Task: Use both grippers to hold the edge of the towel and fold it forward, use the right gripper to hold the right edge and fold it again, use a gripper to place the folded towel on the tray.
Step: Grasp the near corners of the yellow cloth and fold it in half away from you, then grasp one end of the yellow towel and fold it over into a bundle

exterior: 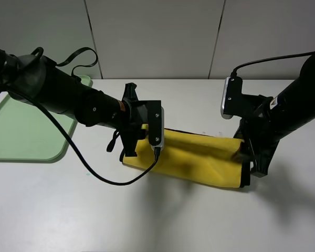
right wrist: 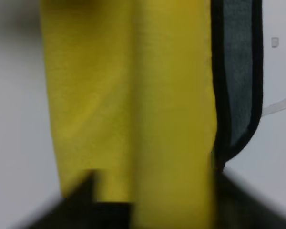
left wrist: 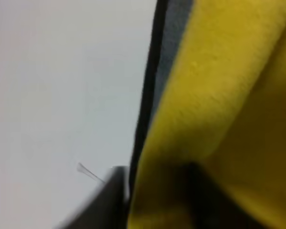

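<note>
1. Surface: plain white table (exterior: 147, 220), matte, with soft shadows under both arms.
2. Room: pale grey wall panels (exterior: 152, 37) stand behind the far edge, split by dark vertical seams.
3. Pale green tray (exterior: 26, 131) sits at the left edge, toward the far left corner, well apart from the cloth.
4. The towel (exterior: 199, 157) is mid-table, slightly right of centre. It is yellow side out, bunched into a long fold running left to right.
5. The left gripper (exterior: 130, 149) is at the fold's left end, jaws partly open, letting go of the towel. Its wrist view is blurred; the black edge (left wrist: 145, 95) and a strip of grey reverse show next to a dark finger.
6. The right gripper (exterior: 249, 160) is at the fold's right end, opening to let go of the towel. Its wrist view shows yellow cloth between the dark fingers, with a grey corner bound in black to one side.
7. Writing: small sticker (exterior: 275, 101) on the right arm, too small to read.
</note>
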You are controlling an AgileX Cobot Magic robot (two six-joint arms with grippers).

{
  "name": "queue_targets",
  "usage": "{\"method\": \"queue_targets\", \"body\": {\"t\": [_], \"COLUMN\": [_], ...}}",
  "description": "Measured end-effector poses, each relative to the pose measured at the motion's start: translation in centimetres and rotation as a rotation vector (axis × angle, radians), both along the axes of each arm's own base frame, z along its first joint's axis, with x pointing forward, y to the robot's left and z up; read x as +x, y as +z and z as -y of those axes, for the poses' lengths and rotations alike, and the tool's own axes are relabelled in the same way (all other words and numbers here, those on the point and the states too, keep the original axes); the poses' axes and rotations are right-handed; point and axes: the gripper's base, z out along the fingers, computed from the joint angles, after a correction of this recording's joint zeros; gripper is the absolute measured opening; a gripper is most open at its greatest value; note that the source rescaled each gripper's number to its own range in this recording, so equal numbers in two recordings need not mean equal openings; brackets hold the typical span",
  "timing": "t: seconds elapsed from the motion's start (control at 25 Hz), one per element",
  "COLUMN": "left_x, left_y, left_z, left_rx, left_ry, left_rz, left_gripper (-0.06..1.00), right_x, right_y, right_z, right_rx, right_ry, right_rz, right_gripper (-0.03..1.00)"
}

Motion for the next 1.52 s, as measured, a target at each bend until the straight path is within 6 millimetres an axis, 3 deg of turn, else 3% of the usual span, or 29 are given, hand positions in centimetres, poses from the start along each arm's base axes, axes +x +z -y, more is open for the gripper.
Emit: {"method": "queue_targets", "body": {"t": [0.08,0.2,0.6,0.72,1.0,1.24,1.52], "left_x": [0.3,0.4,0.4,0.2,-1.8,-4.8,-8.7], "left_y": [0.3,0.5,0.2,0.5,6.9,13.5,18.6], "left_z": [0.2,0.3,0.2,0.0,-0.7,-1.8,-4.1], "left_rx": [-0.037,-0.07,-0.07,-0.107,-0.334,-0.501,-0.57], "left_ry": [0.015,0.035,0.049,0.144,0.349,0.354,0.353], "left_rz": [0.031,0.048,0.027,-0.051,-0.259,-0.354,-0.452], "left_gripper": [0.83,0.96,1.0,1.0,1.0,1.0,1.0], "right_x": [0.2,0.4,0.4,0.3,-0.7,-1.7,-2.8], "right_y": [0.1,0.1,0.1,0.1,1.1,2.2,3.5], "right_z": [0.0,0.2,0.2,0.2,0.5,0.7,1.1], "right_rx": [0.009,0.004,0.014,0.038,0.102,0.13,0.142], "right_ry": [-0.036,-0.066,-0.107,-0.18,-0.388,-0.488,-0.521], "right_rz": [0.017,0.036,0.024,-0.003,-0.075,-0.125,-0.14], "right_gripper": [0.9,0.98,1.0,1.0,1.0,1.0,1.0]}}
